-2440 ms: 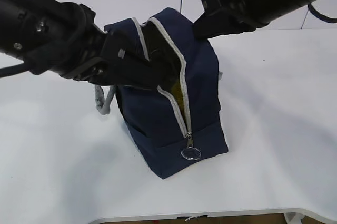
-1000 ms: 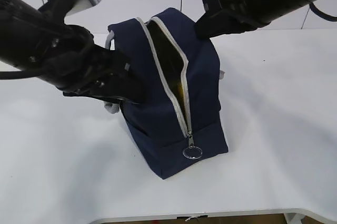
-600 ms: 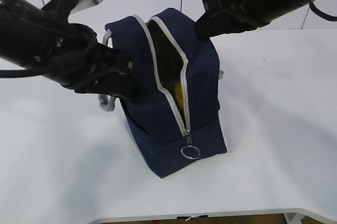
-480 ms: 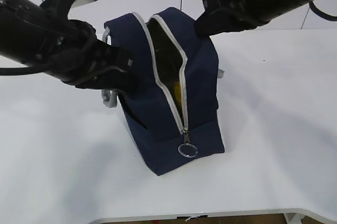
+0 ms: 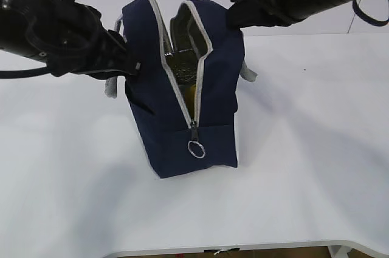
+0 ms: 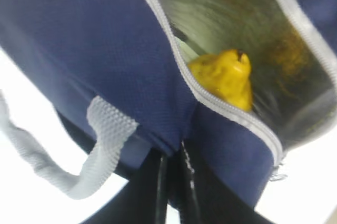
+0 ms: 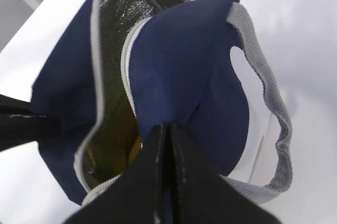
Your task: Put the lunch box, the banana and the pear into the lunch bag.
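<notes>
The navy lunch bag [image 5: 155,118] stands on the white table with its grey zipper open and its silver lining showing. My left gripper [image 5: 132,68] is shut on the bag's left wall; the left wrist view shows the fabric [image 6: 105,39] pinched between its jaws. My right gripper [image 5: 234,20] is shut on the bag's right top edge [image 7: 184,60]. The golden-yellow pear [image 6: 224,76] lies inside the bag, stem up. A yellow patch [image 5: 191,92] shows through the mouth. The lunch box is hidden, and I cannot make out the banana.
The ring pull [image 5: 196,149] hangs at the bag's front end. Grey webbing handles hang on both sides [image 6: 100,145] [image 7: 266,84]. The white table [image 5: 316,149] extends around the bag, with its front edge near the bottom of the exterior view.
Mainly the left arm has pulled the bag's sides apart. The mouth is wider, the bag has swung left and stands more upright, and the ring pull has moved left and up.
</notes>
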Available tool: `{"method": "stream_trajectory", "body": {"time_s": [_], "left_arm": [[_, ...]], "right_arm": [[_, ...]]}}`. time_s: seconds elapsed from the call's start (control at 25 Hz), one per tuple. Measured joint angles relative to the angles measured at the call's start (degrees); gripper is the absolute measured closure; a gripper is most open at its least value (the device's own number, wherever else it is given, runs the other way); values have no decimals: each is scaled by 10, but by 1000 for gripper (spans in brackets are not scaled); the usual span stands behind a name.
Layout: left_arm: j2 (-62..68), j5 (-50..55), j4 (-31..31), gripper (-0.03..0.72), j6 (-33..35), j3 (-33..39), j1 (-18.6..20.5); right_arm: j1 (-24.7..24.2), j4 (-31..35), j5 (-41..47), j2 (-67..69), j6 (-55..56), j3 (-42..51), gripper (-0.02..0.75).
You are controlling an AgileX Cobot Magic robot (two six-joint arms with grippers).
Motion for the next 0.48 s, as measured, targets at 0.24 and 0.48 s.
{"method": "stream_trajectory", "body": {"time_s": [0.24,0.48], "left_arm": [[17,-14,21,697,0,-17,30],[32,-10,21,698,2,-28,25]], "right_arm": [[0,10,-58,17,8,15,720],[0,11,-73,26,5,15,720]]}}
